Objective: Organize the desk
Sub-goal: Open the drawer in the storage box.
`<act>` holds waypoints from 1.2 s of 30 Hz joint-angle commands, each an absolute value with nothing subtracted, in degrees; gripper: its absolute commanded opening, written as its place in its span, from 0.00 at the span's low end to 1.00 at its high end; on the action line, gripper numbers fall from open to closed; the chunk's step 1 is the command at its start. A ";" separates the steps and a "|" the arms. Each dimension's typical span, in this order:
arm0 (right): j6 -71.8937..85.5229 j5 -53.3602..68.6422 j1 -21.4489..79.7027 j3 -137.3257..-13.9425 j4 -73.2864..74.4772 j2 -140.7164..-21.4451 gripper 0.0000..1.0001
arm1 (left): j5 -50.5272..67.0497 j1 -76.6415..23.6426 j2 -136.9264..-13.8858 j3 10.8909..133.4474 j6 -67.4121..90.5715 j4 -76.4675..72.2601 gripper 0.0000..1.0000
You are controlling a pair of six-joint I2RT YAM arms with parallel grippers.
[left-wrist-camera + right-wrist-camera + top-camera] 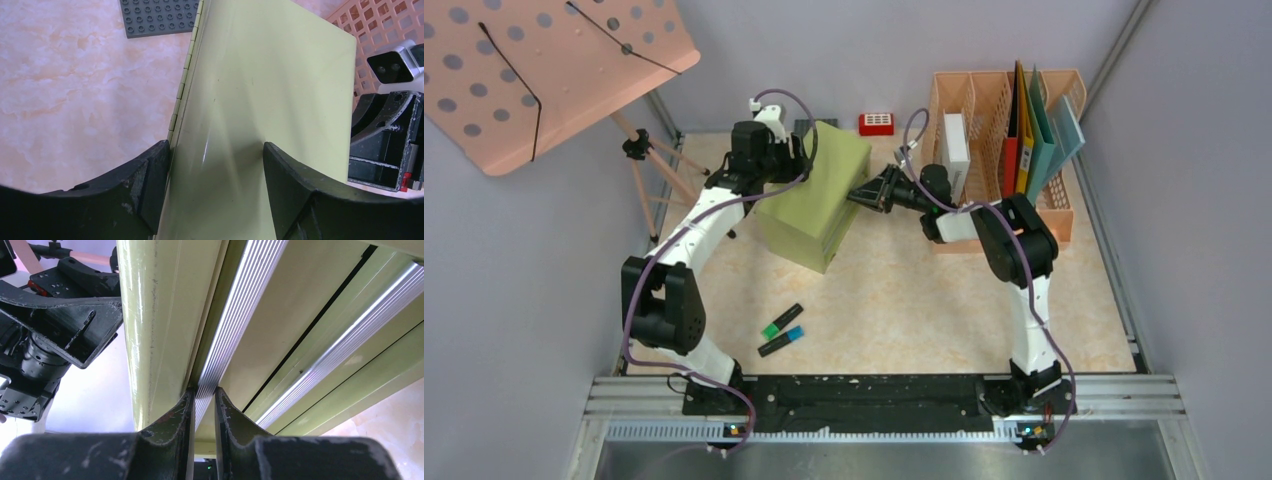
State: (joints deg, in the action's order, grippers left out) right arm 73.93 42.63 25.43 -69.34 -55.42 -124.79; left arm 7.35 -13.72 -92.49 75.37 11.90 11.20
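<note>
The desk [924,310] is a beige marble-patterned tabletop. A green drawer cabinet [819,190] stands on it at the back centre, turned at an angle. My left gripper [796,150] is at the cabinet's back top edge. In the left wrist view [216,150] its jaws are spread wide, one finger beside the hinged edge and the other on the flat green face [265,75]. My right gripper [856,195] is at the cabinet's front. In the right wrist view [204,392] it is shut on the ribbed silver handle [235,315] of a drawer.
Green [782,322] and blue [781,341] highlighters lie at the front left. A peach basket [1054,200] with folders and a white box [956,150] stands back right. A red block [876,123] and grey baseplate [160,17] lie behind the cabinet. The perforated board [544,60] stands back left.
</note>
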 commanded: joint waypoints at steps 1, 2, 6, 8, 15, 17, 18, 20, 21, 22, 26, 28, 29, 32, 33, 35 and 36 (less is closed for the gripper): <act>75.27 43.44 25.41 -69.36 -66.18 -122.58 0.00 | 12.54 -17.31 -96.70 71.61 11.96 30.54 0.16; 75.32 43.55 25.40 -69.38 -66.38 -122.72 0.00 | 12.27 -17.31 -96.79 71.71 11.95 30.58 0.15; 75.74 44.24 25.02 -69.11 -67.57 -123.07 0.00 | 11.61 -17.23 -97.32 71.90 11.91 30.92 0.06; 75.83 44.60 24.74 -69.31 -68.01 -123.07 0.00 | 11.16 -17.18 -97.50 72.06 11.87 31.11 0.00; 76.33 46.48 23.44 -68.95 -70.87 -123.31 0.00 | 9.88 -17.14 -97.98 72.08 11.82 31.38 0.00; 76.37 46.83 23.03 -68.39 -72.44 -123.44 0.00 | 9.62 -17.14 -98.02 72.11 11.84 31.46 0.00; 76.45 46.95 22.88 -68.18 -72.97 -123.51 0.00 | 9.51 -17.12 -98.02 72.09 11.79 31.46 0.00; 76.94 47.09 22.65 -67.85 -74.14 -123.91 0.00 | 9.40 -17.05 -98.16 72.11 11.78 31.49 0.00; 77.03 47.15 22.55 -67.88 -74.32 -124.06 0.00 | 9.25 -17.04 -98.11 72.13 11.78 31.42 0.00; 77.14 47.14 22.51 -67.90 -74.57 -124.15 0.00 | 9.25 -17.03 -98.14 72.13 11.70 31.54 0.00; 76.94 47.15 22.52 -67.88 -73.94 -124.04 0.00 | 9.30 -17.04 -97.91 72.24 11.62 31.56 0.00; 75.09 47.32 22.58 -67.74 -71.61 -123.59 0.00 | 9.31 -17.05 -97.91 72.32 11.60 31.56 0.00; 73.96 47.32 22.54 -67.53 -70.15 -123.31 0.04 | 9.48 -17.05 -98.04 72.32 11.60 31.55 0.00; 71.38 46.66 22.56 -66.51 -67.24 -123.17 0.16 | 9.99 -17.05 -98.23 72.43 11.60 31.55 0.00; 70.96 46.50 22.55 -66.35 -66.97 -123.40 0.16 | 10.14 -17.01 -98.26 72.47 11.61 31.62 0.00; 70.60 46.05 22.62 -66.46 -66.66 -124.00 0.17 | 10.40 -17.03 -98.39 72.58 11.60 31.64 0.00; 70.44 46.03 22.59 -66.78 -66.55 -124.34 0.19 | 10.39 -17.05 -98.37 72.65 11.60 31.64 0.00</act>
State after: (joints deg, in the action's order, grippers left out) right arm 73.63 46.33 22.70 -66.76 -66.35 -125.34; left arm 6.04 -13.87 -92.90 76.47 12.80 12.43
